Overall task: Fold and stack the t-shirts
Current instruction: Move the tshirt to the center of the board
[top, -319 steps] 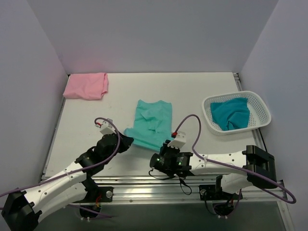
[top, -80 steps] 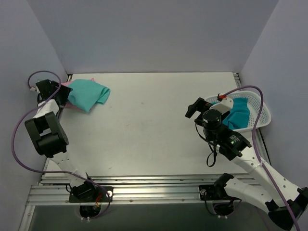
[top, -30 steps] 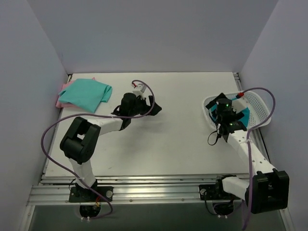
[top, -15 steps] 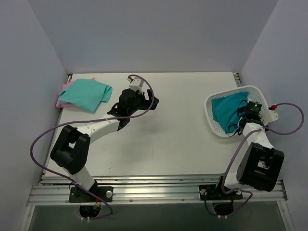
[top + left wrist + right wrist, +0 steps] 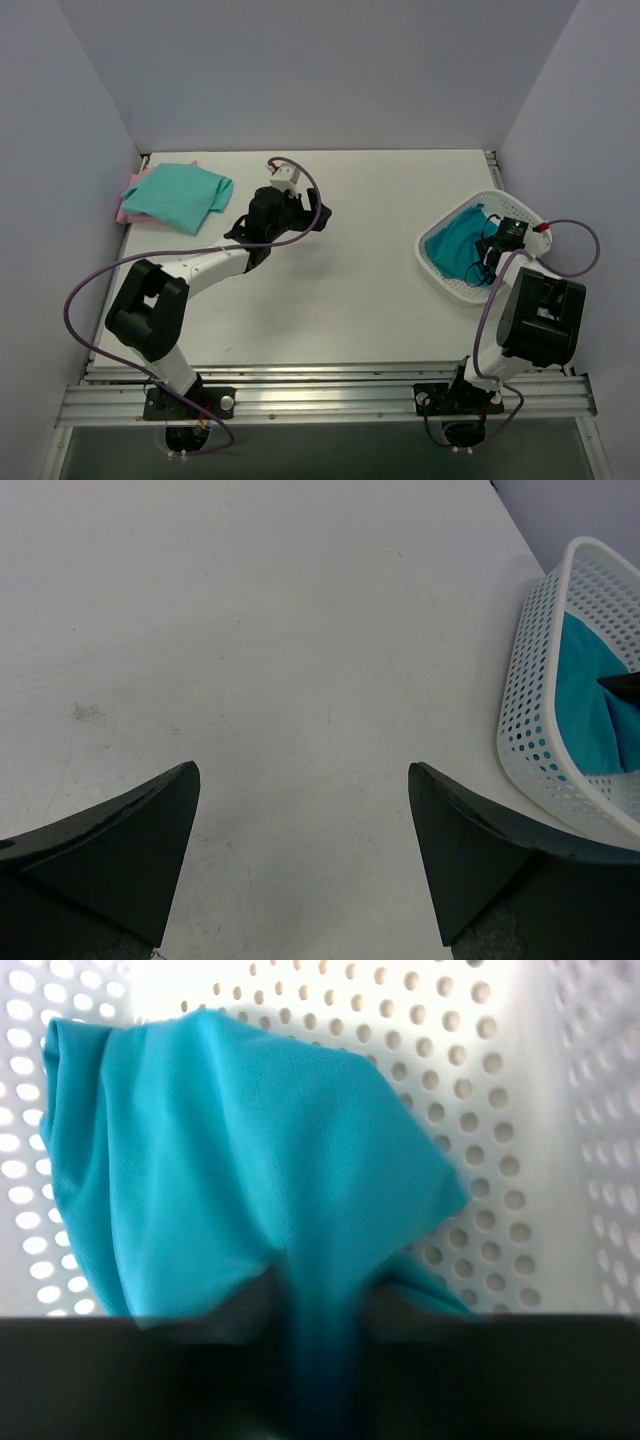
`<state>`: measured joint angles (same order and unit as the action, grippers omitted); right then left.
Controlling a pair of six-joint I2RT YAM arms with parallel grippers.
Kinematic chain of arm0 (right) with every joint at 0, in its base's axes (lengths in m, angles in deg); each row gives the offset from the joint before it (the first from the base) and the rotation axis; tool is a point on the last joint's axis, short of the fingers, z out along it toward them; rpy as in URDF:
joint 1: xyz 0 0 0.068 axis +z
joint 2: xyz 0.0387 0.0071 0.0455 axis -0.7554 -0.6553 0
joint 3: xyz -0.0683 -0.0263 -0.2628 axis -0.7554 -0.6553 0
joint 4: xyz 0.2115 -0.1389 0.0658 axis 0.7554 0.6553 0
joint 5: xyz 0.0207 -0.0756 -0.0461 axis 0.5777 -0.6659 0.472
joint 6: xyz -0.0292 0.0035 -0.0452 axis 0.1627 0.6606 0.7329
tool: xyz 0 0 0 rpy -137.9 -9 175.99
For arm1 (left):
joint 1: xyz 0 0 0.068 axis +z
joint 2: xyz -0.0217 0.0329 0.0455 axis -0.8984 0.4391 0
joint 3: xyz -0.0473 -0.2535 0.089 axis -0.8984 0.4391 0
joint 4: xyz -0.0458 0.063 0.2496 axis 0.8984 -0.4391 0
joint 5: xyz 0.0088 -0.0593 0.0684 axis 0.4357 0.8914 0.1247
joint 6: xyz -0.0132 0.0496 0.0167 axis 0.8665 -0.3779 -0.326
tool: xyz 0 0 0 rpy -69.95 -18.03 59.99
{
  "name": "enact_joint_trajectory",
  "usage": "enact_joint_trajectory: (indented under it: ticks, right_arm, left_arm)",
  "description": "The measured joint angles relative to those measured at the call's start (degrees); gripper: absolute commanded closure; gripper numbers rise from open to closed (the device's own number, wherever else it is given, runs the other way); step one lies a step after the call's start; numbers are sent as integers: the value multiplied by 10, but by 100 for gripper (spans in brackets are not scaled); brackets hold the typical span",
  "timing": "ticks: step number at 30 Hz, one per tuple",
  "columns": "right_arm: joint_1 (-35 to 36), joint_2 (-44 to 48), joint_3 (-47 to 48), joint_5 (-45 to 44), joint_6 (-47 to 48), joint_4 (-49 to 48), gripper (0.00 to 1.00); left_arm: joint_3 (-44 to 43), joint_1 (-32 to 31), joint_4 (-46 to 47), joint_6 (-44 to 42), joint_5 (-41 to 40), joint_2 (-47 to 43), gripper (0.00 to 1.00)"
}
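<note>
The light mint-green t-shirt [image 5: 180,197] lies folded at the far left on top of the pale pink t-shirt [image 5: 122,212], of which only an edge shows. The darker teal t-shirt [image 5: 455,248] [image 5: 230,1160] [image 5: 590,710] lies crumpled in the white mesh basket [image 5: 440,275]. My right gripper [image 5: 490,250] [image 5: 320,1360] reaches into the basket, shut on a gathered fold of the teal t-shirt. My left gripper [image 5: 318,215] [image 5: 303,770] hangs open over bare table near the middle, with nothing between its fingers.
The basket [image 5: 530,730] [image 5: 520,1110] sits turned at an angle near the right table edge. Walls close in the table at the back and on both sides. The left arm stretches across the left half of the table.
The right gripper has closed on the teal t-shirt and drawn nearer. The basket has shifted left and turned. The left arm has held still.
</note>
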<state>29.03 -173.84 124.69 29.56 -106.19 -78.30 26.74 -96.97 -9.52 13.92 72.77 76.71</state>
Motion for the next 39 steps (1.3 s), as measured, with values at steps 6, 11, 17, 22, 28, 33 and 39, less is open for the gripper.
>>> enact_joint_trajectory:
  ticks: [6, 11, 17, 22, 28, 33, 39]
  right_arm:
    - [12, 15, -15, 4, -5, -13, 100]
    - [84, 117, -8, -69, -5, 52, 100]
    - [253, 228, 126, -168, 3, 136, 100]
    - [371, 212, 288, -93, 50, 77, 47]
    - [413, 160, 363, -117, 94, 76, 0]
    - [391, 75, 368, -216, 73, 171, 0]
    - [396, 82, 222, -224, 64, 195, 0]
  left_arm:
    - [0, 0, 0, 2, 1, 0, 6]
    - [0, 0, 2, 6, 2, 0, 6]
    - [10, 0, 2, 9, -2, -3, 6]
    - [32, 6, 1, 11, -13, -22, 6]
    - [50, 30, -3, 14, -29, -74, 6]
    - [68, 42, -1, 17, -41, -111, 6]
    - [72, 43, -2, 22, -44, -114, 6]
